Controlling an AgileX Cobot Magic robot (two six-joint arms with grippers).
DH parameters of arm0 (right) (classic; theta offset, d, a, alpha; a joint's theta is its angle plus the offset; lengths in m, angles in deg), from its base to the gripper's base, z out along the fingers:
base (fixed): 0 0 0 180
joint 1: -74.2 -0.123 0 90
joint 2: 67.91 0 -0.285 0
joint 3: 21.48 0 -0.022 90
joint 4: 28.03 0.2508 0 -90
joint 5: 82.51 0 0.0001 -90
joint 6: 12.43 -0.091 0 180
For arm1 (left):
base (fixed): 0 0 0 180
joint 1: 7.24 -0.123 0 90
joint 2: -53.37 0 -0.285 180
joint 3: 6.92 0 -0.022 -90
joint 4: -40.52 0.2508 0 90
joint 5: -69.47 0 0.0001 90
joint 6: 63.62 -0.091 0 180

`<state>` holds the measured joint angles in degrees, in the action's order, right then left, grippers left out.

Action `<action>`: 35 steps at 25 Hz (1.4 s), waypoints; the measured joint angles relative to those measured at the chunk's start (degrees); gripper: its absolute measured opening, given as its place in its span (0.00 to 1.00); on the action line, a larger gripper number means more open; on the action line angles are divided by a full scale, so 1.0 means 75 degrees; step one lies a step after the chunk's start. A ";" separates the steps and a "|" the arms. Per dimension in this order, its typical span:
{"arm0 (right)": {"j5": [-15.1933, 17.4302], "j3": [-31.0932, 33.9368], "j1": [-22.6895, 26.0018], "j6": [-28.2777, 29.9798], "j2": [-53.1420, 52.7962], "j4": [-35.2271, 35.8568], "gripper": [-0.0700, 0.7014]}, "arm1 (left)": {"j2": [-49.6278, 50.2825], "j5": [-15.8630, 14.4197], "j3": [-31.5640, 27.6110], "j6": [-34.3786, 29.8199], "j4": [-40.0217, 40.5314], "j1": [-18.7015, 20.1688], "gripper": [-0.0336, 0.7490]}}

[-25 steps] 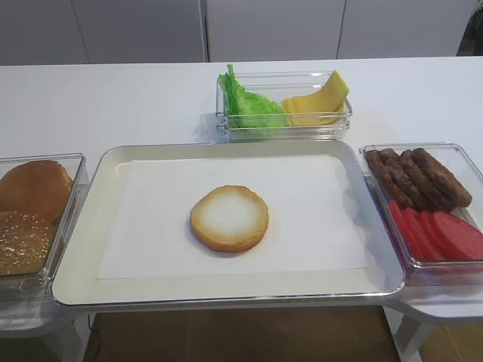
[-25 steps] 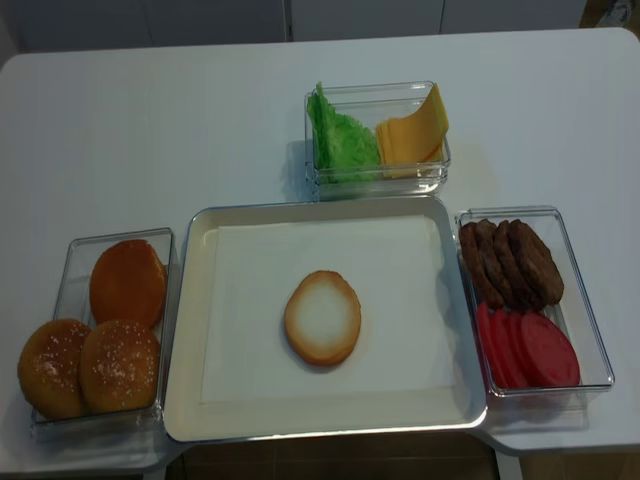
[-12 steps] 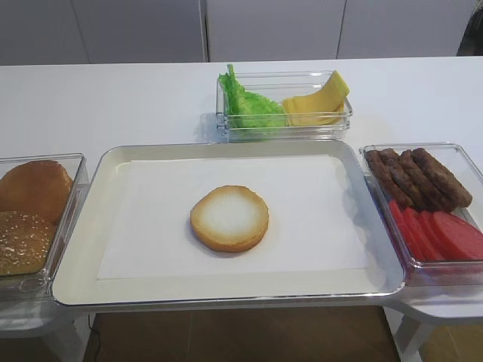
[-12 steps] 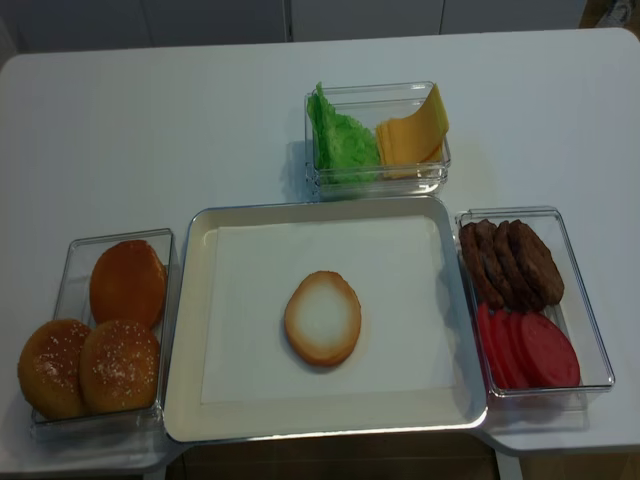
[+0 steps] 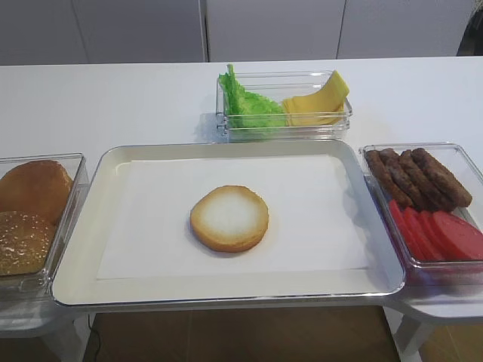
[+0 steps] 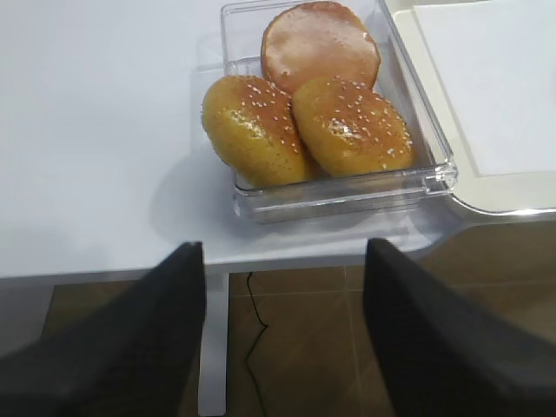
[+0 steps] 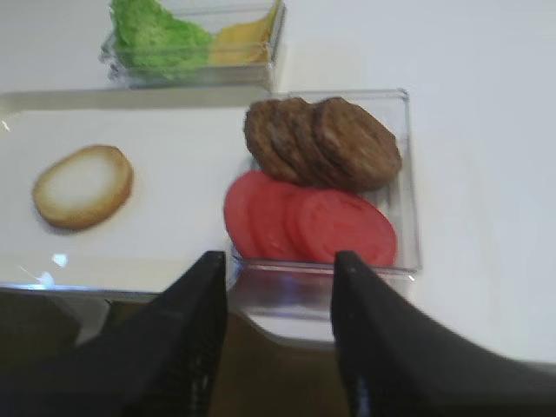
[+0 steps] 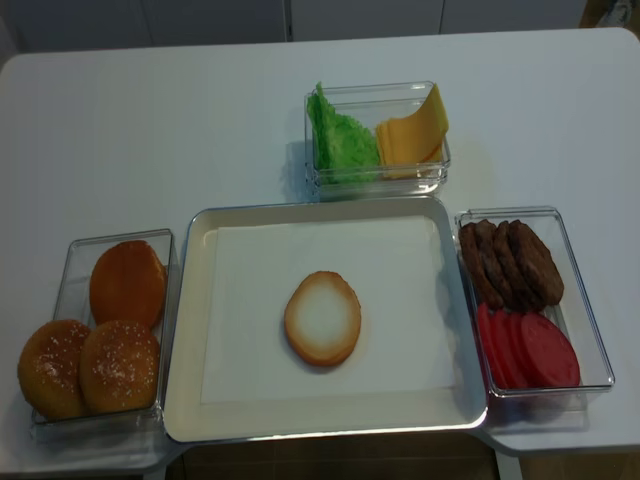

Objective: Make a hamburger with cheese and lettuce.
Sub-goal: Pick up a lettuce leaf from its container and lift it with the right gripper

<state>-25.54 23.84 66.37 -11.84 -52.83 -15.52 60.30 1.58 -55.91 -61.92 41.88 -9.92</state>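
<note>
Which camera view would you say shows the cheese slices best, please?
The realsense view: the cheese leans in its clear box, seen from above. The other exterior view is lower; the right wrist blurs it; the left wrist misses it.

White worktop (image 5: 113, 98), smooth, matte, rounded corners in realsense view. Behind far edge: pale grey cabinet fronts (image 5: 136, 30) with narrow vertical seams between panels. Dark object (image 5: 474, 34) at upper right corner, too cropped to identify. Below near edge: brown tiled floor (image 6: 295, 347), faint grout lines. White leg (image 6: 213, 343) under worktop in left wrist view; thin dark cable (image 6: 254, 321) trailing on floor beside it. Light even, diffuse; soft shadows, no window visible.
</note>
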 joint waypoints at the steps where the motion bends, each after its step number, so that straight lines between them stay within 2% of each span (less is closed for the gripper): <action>1: -0.0308 -0.0086 0.0000 0.0000 0.0241 0.0207 0.51 | 0.0000 0.0000 0.0000 0.0000 0.0000 0.0000 0.60; 3: -0.0976 -0.0263 0.0000 -0.0015 0.0887 0.0672 0.52 | 0.0000 0.0000 0.0000 0.0000 0.0000 0.0000 0.60; 6: -0.1831 -0.0624 0.0000 0.0067 0.1980 0.1021 0.58 | 0.0000 0.0000 0.0000 0.0000 0.0000 0.0000 0.60; 9: -0.2346 -0.1180 0.0000 0.0648 0.3338 0.1313 0.67 | 0.0000 0.0000 0.0000 0.0000 0.0000 0.0000 0.60; 12: -0.2542 -0.1904 0.0000 0.1465 0.4656 0.1926 0.71 | 0.0000 0.0000 0.0000 0.0000 0.0000 0.0000 0.60; 19: -0.2613 -0.3992 0.0000 0.3166 0.8077 0.3703 0.71 | 0.0000 0.0000 0.0000 0.0000 0.0000 0.0000 0.60; 25: -0.2124 -0.5862 0.0000 0.4490 1.0848 0.5152 0.71 | 0.0000 0.0000 0.0000 0.0000 0.0000 0.0000 0.60; 29: -0.1819 -0.7160 -0.0061 0.4768 1.2441 0.5793 0.71 | 0.0000 0.0000 0.0000 0.0000 0.0000 0.0000 0.60; 35: -0.1819 -0.8935 -0.0686 0.4783 1.4364 0.5848 0.71 | 0.0000 0.0000 0.0000 0.0000 0.0000 0.0000 0.60</action>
<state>-39.18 -43.18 61.22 24.03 54.90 28.34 60.30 1.58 -55.91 -61.92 41.88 -9.92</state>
